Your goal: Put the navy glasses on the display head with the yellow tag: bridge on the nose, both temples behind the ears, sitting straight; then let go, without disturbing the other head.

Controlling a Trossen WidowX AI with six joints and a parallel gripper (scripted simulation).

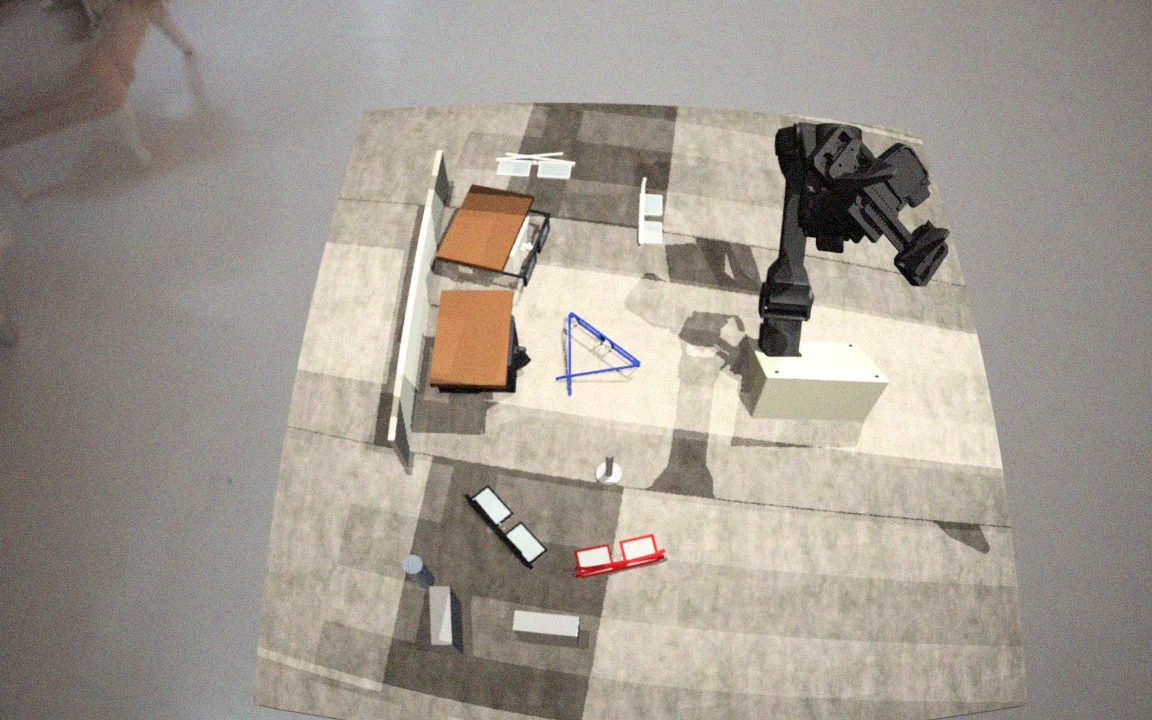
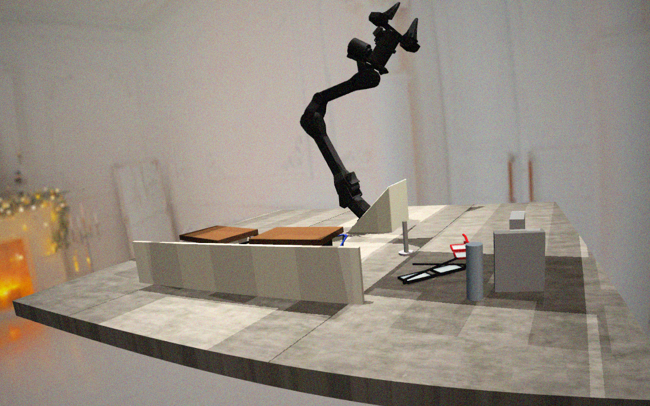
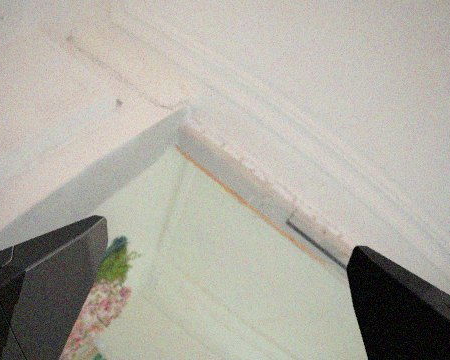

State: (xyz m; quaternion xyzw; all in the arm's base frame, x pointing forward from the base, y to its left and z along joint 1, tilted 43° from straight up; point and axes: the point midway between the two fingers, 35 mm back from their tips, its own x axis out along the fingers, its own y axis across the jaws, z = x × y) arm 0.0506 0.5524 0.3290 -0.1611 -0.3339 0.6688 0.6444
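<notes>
Blue glasses (image 1: pixel 604 339) (image 2: pixel 343 238), the nearest in colour to navy, lie mid-table with their temples crossed. Two display heads are largely hidden beneath brown boards. The upper one in the top view, a pale head (image 1: pixel 522 245), has dark-framed glasses (image 1: pixel 543 234) at its face. The lower one, a black head (image 1: pixel 521 357), shows only a small part and no glasses on it. No yellow tag can be made out. My gripper (image 2: pixel 407 10) (image 3: pixel 232 247) is open and empty, raised high above the table and far from the blue glasses, pointing up and away.
Brown boards (image 1: pixel 485 227) (image 1: pixel 473 338) cover the heads, beside a long pale wall (image 1: pixel 415 308) (image 2: pixel 246 270). A cream wedge block (image 1: pixel 817 398) (image 2: pixel 392 212) stands by the arm base. Black glasses (image 1: pixel 506 525), red glasses (image 1: pixel 620 565), a thin post (image 2: pixel 404 237), a grey cylinder (image 2: pixel 474 272) and grey blocks stand or lie around.
</notes>
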